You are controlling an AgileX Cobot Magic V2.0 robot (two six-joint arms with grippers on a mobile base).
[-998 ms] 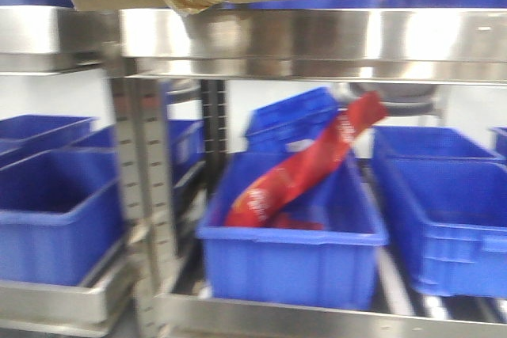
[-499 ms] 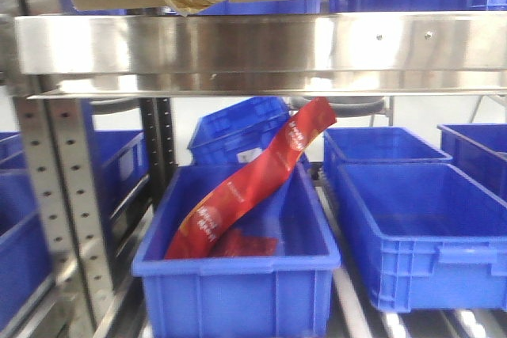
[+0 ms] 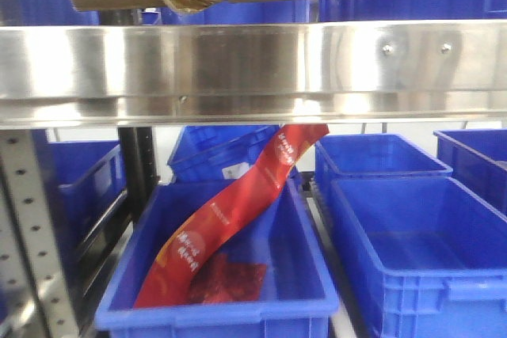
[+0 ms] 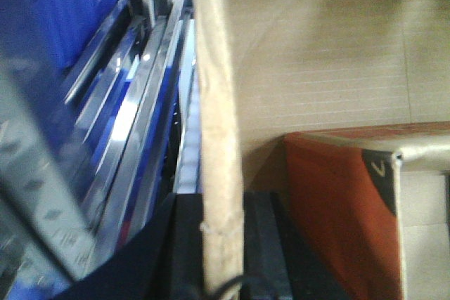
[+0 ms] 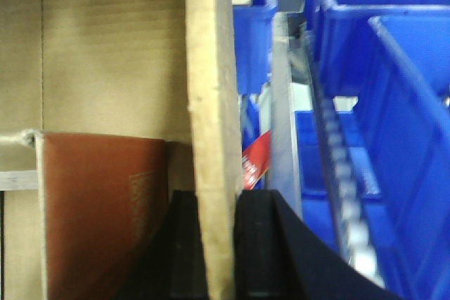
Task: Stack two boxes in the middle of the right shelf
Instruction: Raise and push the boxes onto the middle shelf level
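We show little of ourselves: left fingers (image 4: 188,244) matte black, flat-sided, a thin dark cable (image 4: 223,287) looping at six o'clock; right fingers (image 5: 256,244) black too, with outward-curving shoulders.

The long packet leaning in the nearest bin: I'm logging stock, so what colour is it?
The packet is red with pale lettering, clearest in the front-facing view.
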